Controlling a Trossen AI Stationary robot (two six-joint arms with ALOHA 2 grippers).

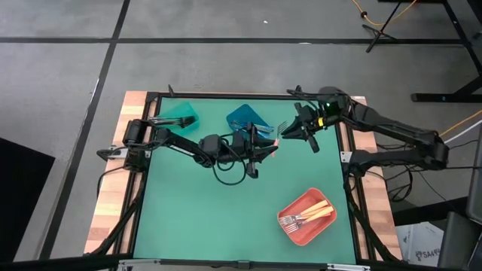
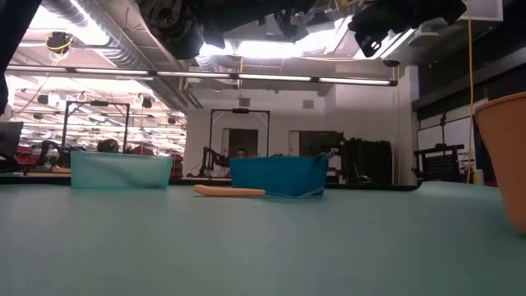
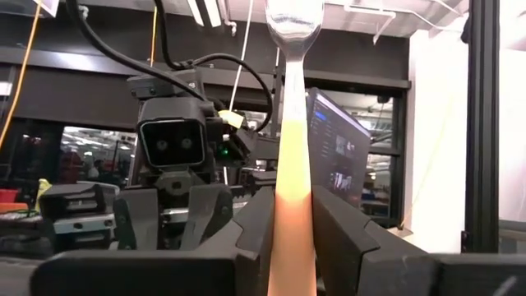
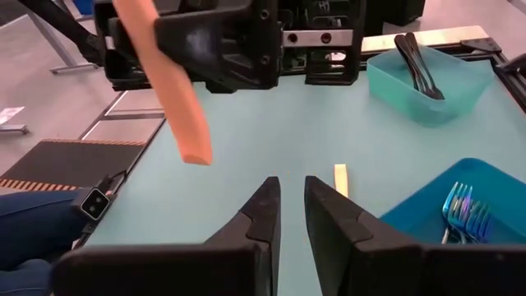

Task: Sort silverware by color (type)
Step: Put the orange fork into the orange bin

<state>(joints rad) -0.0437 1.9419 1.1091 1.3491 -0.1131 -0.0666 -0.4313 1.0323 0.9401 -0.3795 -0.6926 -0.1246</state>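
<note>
So the fork in play is a gold-handled fork (image 3: 292,205) with a smooth matte handle and a shiny silver head. It's up in the air, about 1 o'clock from the middle of the green mat (image 1: 196,218), with the left gripper (image 1: 260,147) clamped on the handle. The left wrist cam shows that grip best, dark fingers (image 3: 345,234) pinching both sides of the handle.

The right gripper (image 4: 292,214) sits just beside the fork's head at roughly 3 o'clock of it. Its jaws are only a narrow gap apart, with nothing in them. Both arms reach in level over the back half of the table.

The right wrist cam shows what the overhead doesn't: black forks (image 4: 415,53) in the teal bin (image 4: 386,78) and iridescent forks (image 4: 462,212) in the blue bin (image 4: 411,218). Another gold handle (image 2: 230,191) lies flat on the mat by the blue bin.

From overhead, teal is at 11 o'clock and blue at 12. The coral bin (image 1: 290,232) is at 4 o'clock, with a few gold-handled forks (image 1: 305,216) inside.
</note>
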